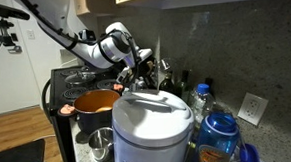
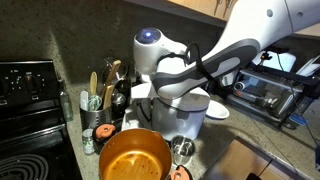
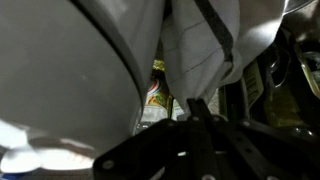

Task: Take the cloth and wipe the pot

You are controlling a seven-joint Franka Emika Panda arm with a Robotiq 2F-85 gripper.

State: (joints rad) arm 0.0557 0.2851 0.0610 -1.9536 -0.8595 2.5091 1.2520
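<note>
The pot [image 1: 95, 102] [image 2: 133, 158] is open from above in both exterior views. The rice cooker [image 1: 148, 126] stands just beside it, a small steel pot [image 1: 101, 143] is near, and utensils [image 2: 103, 90] crowd the wall behind. In the wrist view the cooker's white side and a hanging cloth [image 3: 200, 50] leave only a narrow gap.
</note>
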